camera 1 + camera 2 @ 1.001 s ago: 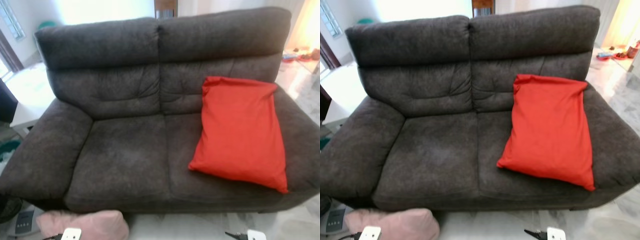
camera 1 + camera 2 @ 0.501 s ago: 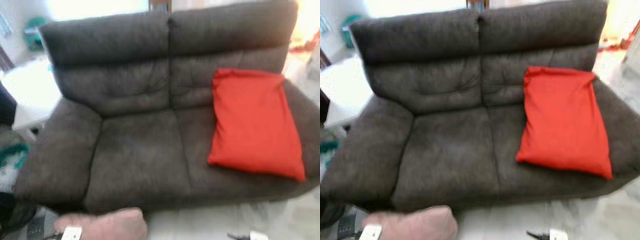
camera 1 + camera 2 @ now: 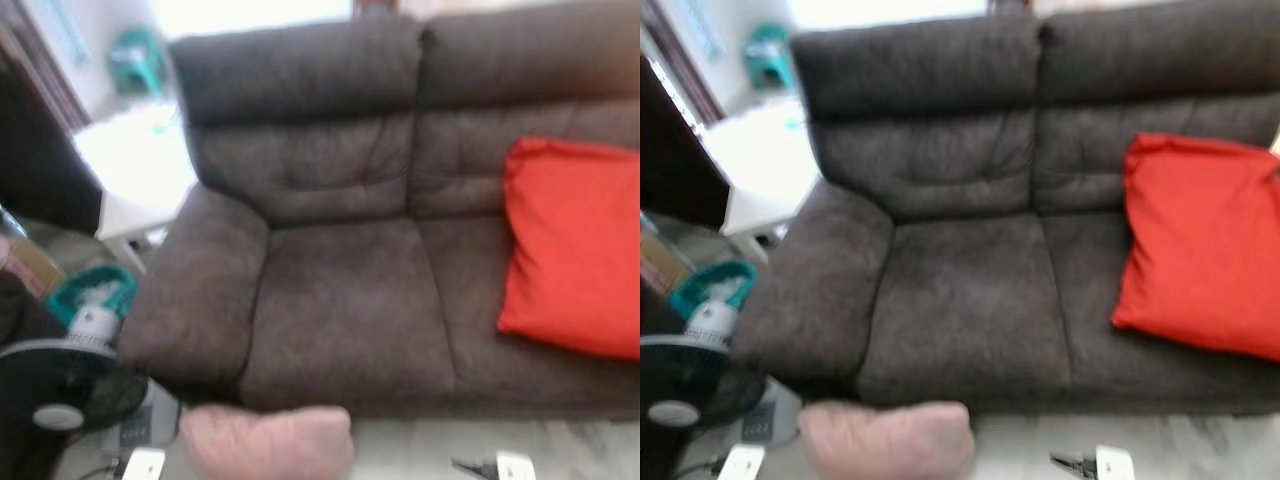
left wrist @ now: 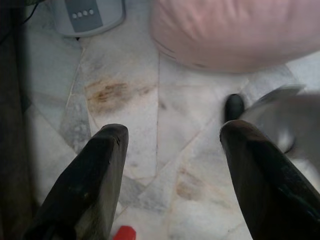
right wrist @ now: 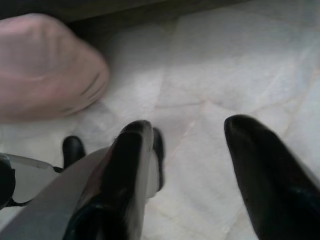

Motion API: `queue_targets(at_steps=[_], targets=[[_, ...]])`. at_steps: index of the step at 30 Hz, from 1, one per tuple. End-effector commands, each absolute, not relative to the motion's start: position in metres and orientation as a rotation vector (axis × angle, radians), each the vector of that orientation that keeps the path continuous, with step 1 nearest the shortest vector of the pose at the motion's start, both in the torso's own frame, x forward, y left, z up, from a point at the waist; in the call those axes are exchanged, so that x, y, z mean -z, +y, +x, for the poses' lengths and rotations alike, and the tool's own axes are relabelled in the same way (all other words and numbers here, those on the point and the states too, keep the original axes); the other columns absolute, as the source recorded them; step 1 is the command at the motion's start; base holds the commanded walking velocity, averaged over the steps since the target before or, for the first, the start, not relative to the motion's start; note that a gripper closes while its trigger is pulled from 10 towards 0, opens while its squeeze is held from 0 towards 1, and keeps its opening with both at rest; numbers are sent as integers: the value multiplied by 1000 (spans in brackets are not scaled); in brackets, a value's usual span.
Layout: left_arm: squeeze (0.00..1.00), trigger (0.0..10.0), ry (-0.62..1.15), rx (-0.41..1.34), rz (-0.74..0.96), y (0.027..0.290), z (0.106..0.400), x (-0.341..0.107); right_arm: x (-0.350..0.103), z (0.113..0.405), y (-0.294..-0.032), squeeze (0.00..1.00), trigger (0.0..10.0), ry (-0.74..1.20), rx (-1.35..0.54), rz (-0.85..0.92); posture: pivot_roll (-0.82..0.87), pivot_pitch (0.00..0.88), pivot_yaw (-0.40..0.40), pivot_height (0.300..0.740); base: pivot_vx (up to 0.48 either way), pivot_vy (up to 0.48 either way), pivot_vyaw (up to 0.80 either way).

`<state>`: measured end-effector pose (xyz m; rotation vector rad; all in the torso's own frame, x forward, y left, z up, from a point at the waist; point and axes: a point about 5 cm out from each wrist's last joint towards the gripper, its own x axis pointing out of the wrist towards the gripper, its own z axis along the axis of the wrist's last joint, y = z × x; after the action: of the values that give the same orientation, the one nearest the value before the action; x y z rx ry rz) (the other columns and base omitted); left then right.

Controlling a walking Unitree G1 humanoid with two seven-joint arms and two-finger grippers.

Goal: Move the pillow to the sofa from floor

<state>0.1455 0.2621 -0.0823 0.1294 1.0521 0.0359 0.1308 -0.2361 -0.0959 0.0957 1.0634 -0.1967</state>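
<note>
The pale pink, soft fabric pillow (image 3: 268, 441) lies on the white marbled tile floor (image 4: 150, 150), close against the front edge of the dark grey-brown plush two-seat sofa (image 3: 340, 290), at about six o'clock in the head views and below the sofa's left seat cushion. A bright red rectangular cushion (image 3: 575, 250) already leans against the backrest at three o'clock, and a black pedestal fan (image 3: 60, 385) stands at eight o'clock beside the armrest. The left pincer (image 4: 172, 172) hangs above the tiles with its two fingers spread wide, holding nothing, the pillow just ahead of them; the right pincer (image 5: 192, 170) is likewise parted and empty, the pillow off to one side. The pillow looks light, plump and yielding, so it should squash under pressure; a bite into a bulging edge or corner seems safest, or a squeeze between both pincers.
</note>
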Motion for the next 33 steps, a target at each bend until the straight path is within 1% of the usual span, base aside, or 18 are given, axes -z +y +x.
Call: queue_targets(at_steps=[1,6,14,19,26,33], targets=[[0,10000,1048,-53,140,269,146,80,98,130,-231,0,10000,1072,176,101,-35,18,43,740,0,386,0],[0,10000,1047,-54,140,269,146,80,98,130,-231,0,10000,1074,168,94,-35,18,43,740,0,385,245],[0,10000,1047,-53,141,268,146,80,98,129,-231,0,10000,1057,219,138,-34,18,44,740,0,383,0],[0,10000,1046,-53,142,268,146,80,98,129,-231,0,10000,1058,218,132,-32,18,43,740,0,377,0],[0,10000,1021,-62,154,269,148,79,97,129,-232,0,10000,1055,224,134,-31,20,40,740,0,0,0],[0,10000,964,-86,143,268,152,76,96,131,-234,0,10000,1005,264,150,-29,15,29,740,0,0,0]])
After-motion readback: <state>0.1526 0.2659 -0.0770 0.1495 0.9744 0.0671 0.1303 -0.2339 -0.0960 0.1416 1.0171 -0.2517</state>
